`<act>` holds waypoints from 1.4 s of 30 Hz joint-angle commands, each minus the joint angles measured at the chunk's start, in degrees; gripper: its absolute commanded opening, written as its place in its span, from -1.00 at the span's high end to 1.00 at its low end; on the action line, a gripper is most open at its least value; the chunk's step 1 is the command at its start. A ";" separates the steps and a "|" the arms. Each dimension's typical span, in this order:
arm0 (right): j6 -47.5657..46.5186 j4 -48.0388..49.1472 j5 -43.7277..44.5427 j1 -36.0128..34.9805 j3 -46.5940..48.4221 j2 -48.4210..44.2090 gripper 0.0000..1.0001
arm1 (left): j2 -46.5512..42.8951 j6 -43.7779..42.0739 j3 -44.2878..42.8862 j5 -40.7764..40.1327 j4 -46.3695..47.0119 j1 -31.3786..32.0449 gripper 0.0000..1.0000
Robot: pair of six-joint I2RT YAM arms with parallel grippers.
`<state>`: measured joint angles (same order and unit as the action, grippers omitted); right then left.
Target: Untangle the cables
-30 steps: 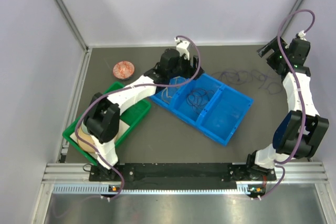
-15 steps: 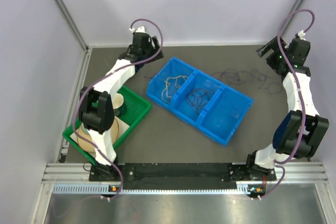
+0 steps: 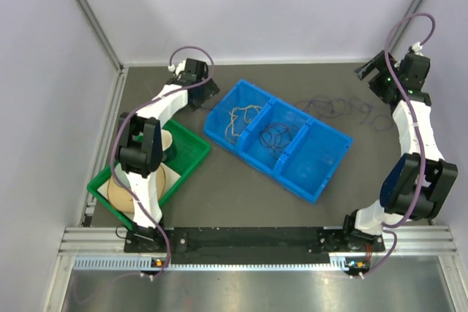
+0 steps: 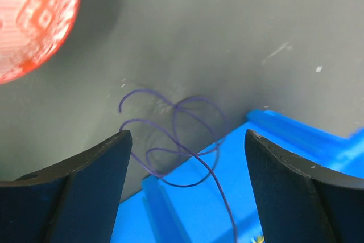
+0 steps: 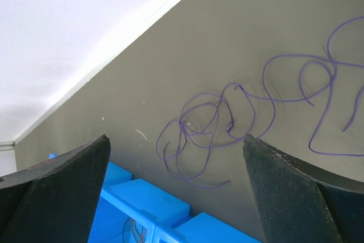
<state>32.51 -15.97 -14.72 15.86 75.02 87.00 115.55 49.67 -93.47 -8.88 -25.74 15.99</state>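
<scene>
left gripper [image 3: 207, 87]: has pulled back off the blue bin [image 3: 252, 164], jaws wide and empty, thin purple loop [image 4: 142, 91] just below them on the bin's corner | cream cable [image 3: 238, 117]: in the end compartment, judged sorted | right gripper [image 5: 176, 140]: unmoved, jaws fully apart, empty, purple strands [image 5: 227, 126] beneath on the worktop [image 3: 241, 202], unsorted

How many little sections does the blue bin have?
3 in the blue bin. The left compartment holds cream wires, the middle compartment holds dark wires, and the right compartment looks empty. None seem hidden.
</scene>
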 commanded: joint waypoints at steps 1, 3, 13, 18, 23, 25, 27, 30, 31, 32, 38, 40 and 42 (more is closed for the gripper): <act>-0.70 1.29 -0.66 -1.00 1.97 0.71 -0.98 | -2.26 5.17 1.54 -0.61 0.87 -1.13 -0.71; -0.70 1.20 -0.66 -1.27 2.14 0.89 -0.97 | -1.12 6.58 1.27 -0.25 -0.01 -1.31 -0.71; -0.78 1.20 -0.48 -1.36 2.41 0.63 -0.98 | -1.02 7.02 0.49 -1.13 -1.85 -1.49 -0.79; -0.70 1.20 -0.66 -1.53 2.23 0.63 -0.97 | -4.98 5.26 1.18 -4.82 -2.65 -1.49 -0.96; -0.61 1.20 -0.66 -1.88 2.50 0.80 -0.97 | -6.48 6.22 3.03 -0.98 -2.30 -1.40 -0.97; -0.61 1.29 -0.66 -2.23 2.58 0.98 -0.97 | -5.69 7.19 4.17 0.53 -1.78 -1.40 -0.97; -0.61 1.29 -0.66 -2.58 2.50 1.06 -0.98 | -4.72 7.72 4.87 1.85 -1.16 -1.31 -0.94; -0.69 1.29 -0.49 -2.67 2.50 0.89 -0.97 | -2.61 8.69 4.96 3.08 -0.81 -1.31 -0.86; -0.70 1.20 -0.48 -2.67 2.41 0.89 -0.97 | -1.56 8.78 4.88 3.17 -0.55 -1.31 -0.83; -0.70 1.20 -0.40 -2.67 2.32 0.72 -0.97 | -1.12 8.86 4.79 3.17 -0.63 -1.31 -0.82; -0.70 1.20 -0.40 -2.67 2.32 0.54 -0.98 | -0.15 8.87 3.92 1.86 0.51 -1.31 0.13; -0.70 1.20 -0.40 -2.67 2.32 0.62 -0.97 | 0.11 7.99 2.95 0.63 0.08 -1.40 0.63; -0.70 1.20 -0.57 -2.67 2.32 0.63 -0.97 | 0.47 7.20 0.93 0.18 -0.36 -1.49 1.00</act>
<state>32.51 -15.99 -14.87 13.58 75.02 87.94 115.90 58.33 -88.84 -6.96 -27.42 14.72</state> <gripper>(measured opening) 0.987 0.130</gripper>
